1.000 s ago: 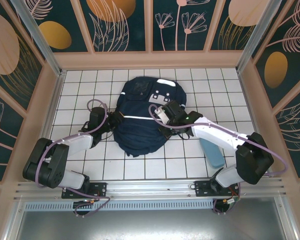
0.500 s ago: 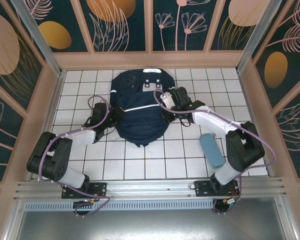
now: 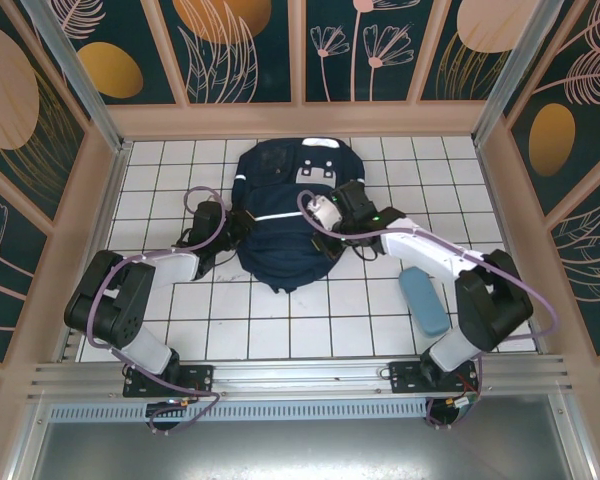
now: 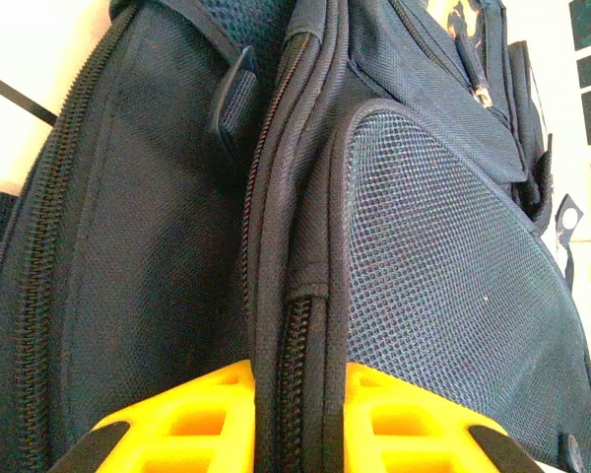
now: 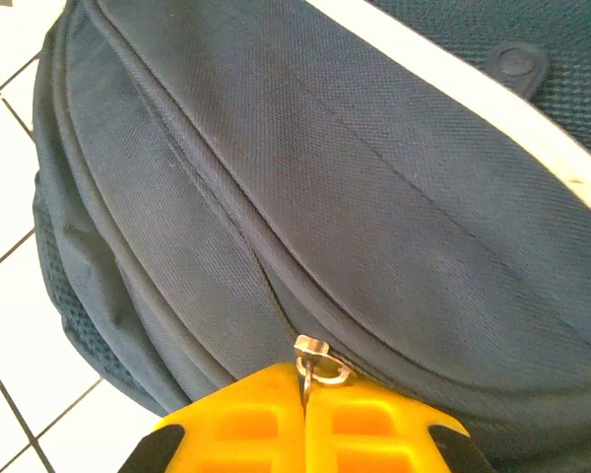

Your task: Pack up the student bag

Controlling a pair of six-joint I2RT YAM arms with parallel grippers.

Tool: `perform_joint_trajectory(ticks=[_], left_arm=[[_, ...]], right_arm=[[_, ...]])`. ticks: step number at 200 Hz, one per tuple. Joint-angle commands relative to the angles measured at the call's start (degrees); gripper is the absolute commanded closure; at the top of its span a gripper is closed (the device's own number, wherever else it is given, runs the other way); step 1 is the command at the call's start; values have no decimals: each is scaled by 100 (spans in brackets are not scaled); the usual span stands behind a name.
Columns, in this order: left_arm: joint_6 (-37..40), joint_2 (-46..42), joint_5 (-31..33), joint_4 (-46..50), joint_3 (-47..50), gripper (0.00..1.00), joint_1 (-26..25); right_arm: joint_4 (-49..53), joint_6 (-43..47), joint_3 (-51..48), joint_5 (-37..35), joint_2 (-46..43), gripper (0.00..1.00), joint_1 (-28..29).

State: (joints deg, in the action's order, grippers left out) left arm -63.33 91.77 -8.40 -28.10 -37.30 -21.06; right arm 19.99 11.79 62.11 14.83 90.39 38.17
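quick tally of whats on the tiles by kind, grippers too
student bag: 1
light blue pouch: 1
grippers: 2 (left gripper, right gripper)
total: 4

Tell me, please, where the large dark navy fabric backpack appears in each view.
Top external: the navy backpack lies mid-table, between both arms.
Left wrist: its zipped seam and mesh pocket rise from the left hand, which grips the seam.
Right wrist: its side crosses the frame; the right hand pinches its zipper pull.
Shared landmark: its white reflective stripe, upper right in the right wrist view.
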Motion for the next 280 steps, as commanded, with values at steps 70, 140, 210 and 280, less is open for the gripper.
perform_joint_trajectory(ticks=[70, 140, 210, 280], left_arm=[[87, -439, -732, -232, 85, 99, -302], [145, -479, -694, -188, 175, 99, -302], [189, -445, -871, -266, 146, 98, -301], [0, -662, -1014, -329, 276, 93, -302]], right_arm=[[-1328, -1625, 1442, 493, 1194, 100, 1371], [-1071, -2621, 1753, -379, 807, 100, 1185], [-1235, -2969, 2008, 197, 1263, 100, 1436], [-1962, -3655, 2437, -94, 2036, 95, 1729]])
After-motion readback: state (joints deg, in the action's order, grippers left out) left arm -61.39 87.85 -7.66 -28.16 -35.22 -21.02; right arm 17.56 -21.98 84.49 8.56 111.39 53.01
